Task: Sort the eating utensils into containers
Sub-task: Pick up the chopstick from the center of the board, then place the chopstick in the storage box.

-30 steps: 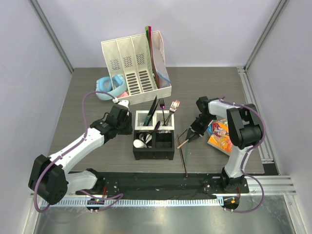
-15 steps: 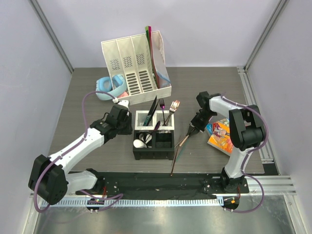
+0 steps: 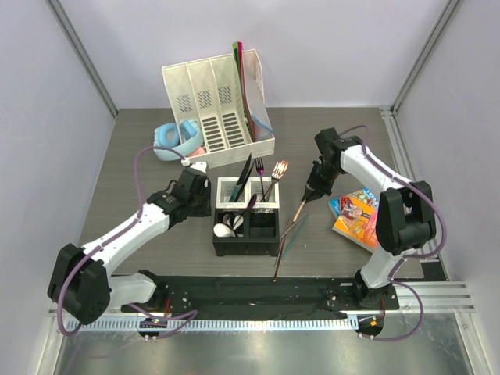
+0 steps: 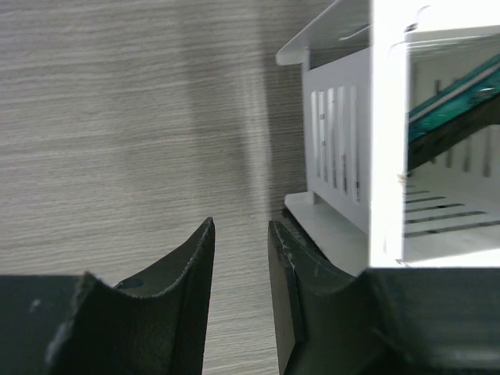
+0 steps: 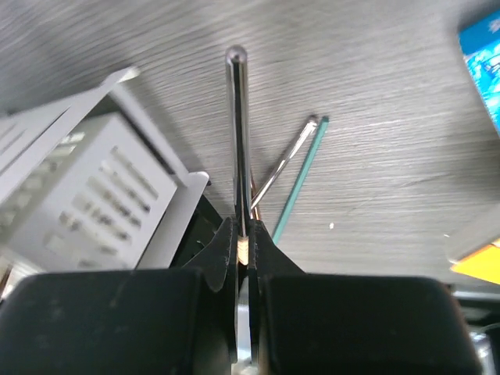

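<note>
The containers are a four-cell caddy at the table's middle, with two white cells at the back and two black ones in front. A black piece, a purple fork and a metal fork stand in the white cells. White spoons lie in the front left black cell. My right gripper is shut on a slim brown-and-metal chopstick just right of the caddy. A teal stick and a silver one lie below it. My left gripper hangs open and empty beside the caddy's white wall.
A tall white file organiser stands at the back, with blue headphones to its left. A colourful book lies at the right, close to my right arm. The black base rail runs along the near edge.
My right gripper has shut on the chopstick and moved away from the near edge, rising; the stick's free end has moved slightly right. The left arm has barely moved.
</note>
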Robot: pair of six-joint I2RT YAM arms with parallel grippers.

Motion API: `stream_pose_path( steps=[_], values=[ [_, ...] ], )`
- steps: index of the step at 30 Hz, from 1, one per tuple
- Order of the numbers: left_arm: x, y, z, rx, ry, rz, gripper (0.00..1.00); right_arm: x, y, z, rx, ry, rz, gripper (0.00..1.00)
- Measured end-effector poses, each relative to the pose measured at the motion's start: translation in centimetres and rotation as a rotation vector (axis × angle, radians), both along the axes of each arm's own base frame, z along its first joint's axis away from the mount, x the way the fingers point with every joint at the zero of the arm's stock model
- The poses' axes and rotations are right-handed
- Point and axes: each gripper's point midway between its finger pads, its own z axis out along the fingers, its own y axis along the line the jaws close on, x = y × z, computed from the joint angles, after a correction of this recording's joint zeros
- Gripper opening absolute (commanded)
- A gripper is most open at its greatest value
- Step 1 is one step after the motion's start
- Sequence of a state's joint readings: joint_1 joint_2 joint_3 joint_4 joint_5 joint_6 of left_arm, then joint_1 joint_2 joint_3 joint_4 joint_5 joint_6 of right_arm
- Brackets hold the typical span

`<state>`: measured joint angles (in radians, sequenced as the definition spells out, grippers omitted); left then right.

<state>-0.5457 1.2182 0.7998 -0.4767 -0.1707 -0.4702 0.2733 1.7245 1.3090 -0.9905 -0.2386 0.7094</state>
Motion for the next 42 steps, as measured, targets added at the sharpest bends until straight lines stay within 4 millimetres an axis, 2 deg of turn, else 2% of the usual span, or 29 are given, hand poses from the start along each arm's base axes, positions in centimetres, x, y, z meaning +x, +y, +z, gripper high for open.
stream_pose_path(
  steps=[6,10,14,19,25,38,42],
  values=[
    [0.2,0.6,-2.4,0.057,0.085,0.038,0.32,-0.2,0.7,5.3,-0.044,-0.246,0.127,0.01],
    [0.6,0.6,-4.0,0.088,0.149,0.054,0.33,-0.2,1.5,10.2,-0.042,-0.438,0.18,0.01],
    [1.3,0.1,-4.7,0.088,0.194,0.049,0.3,-0.8,2.7,12.5,-0.028,-0.547,0.226,0.01],
    [1.5,-1.0,-6.1,0.085,0.286,0.024,0.29,-2.3,4.5,11.3,-0.011,-0.564,0.289,0.01],
    [1.8,-1.6,-5.9,0.065,0.304,0.013,0.28,-3.2,6.5,10.1,0.006,-0.561,0.345,0.01],
    [1.7,-2.0,-6.0,0.035,0.326,-0.002,0.28,-4.1,8.1,9.3,-0.022,-0.567,0.416,0.01],
    [1.8,-2.1,-6.0,0.034,0.327,-0.004,0.28,-4.1,8.3,10.3,-0.016,-0.575,0.416,0.01]
  ],
)
